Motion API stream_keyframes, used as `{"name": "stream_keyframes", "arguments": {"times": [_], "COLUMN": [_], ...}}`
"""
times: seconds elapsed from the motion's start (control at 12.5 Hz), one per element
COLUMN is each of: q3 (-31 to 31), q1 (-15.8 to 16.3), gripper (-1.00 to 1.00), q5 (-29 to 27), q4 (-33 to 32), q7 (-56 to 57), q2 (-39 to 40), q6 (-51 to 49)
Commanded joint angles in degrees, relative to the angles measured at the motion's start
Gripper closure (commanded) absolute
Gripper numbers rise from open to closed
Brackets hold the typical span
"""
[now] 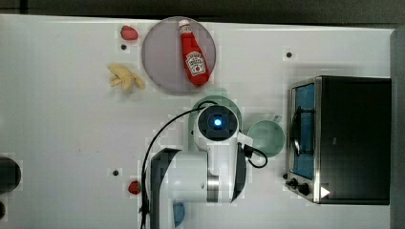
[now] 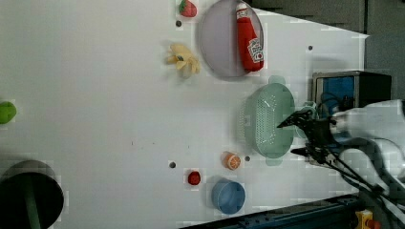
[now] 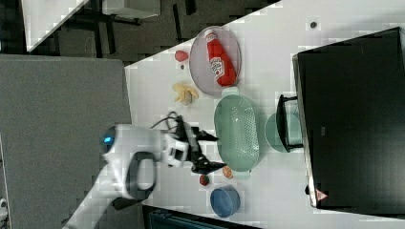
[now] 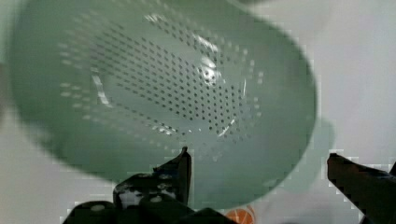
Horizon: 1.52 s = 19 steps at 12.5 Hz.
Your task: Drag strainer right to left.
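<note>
Hand point(image 3: 213, 151) spread above perforated green strainer point(image 3: 236, 132).

- The white worktop point(image 2: 95, 95) carries everything.
- The pale green strainer point(image 2: 267, 119) rests on it, just beside a grey-lilac plate point(image 2: 217, 43).
- A green cup point(image 1: 266, 138) sits between the strainer and a black toaster oven point(image 1: 353, 138).
- Small items lie scattered: a strawberry point(image 2: 187, 8), a banana peel point(image 2: 183, 59), an orange slice point(image 2: 232, 161), a small red fruit point(image 2: 194, 178), a blue bowl point(image 2: 228, 195), and a green fruit point(image 2: 6, 112).
</note>
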<state>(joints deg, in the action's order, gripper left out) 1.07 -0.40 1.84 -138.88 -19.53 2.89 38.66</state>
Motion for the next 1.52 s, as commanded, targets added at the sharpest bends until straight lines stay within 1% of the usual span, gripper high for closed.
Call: {"name": "stream_keyframes", "arguments": {"times": [0.08, 0.4, 0.72, 1.04, 1.28, 1.52], "q3": [0.64, -0.27, -0.89, -1.55, -2.58, -4.02], "q1": [-0.57, 0.49, 1.80, 2.95, 4.47, 6.95], "gripper": [-1.00, -1.00, -1.00, -1.00, -1.00, -1.00], "q5": [0.72, 0.71, 0.65, -0.24, -4.54, -7.07], "q4": [1.86, 1.84, 1.81, 1.79, 1.91, 2.00], "q7": [-12.05, -19.69, -21.67, -21.85, -22.16, -22.52], "q2": [2.48, 12.16, 17.55, 19.12, 19.11, 19.10], "q6": [10.73, 23.55, 27.17, 28.20, 28.15, 28.09]}}
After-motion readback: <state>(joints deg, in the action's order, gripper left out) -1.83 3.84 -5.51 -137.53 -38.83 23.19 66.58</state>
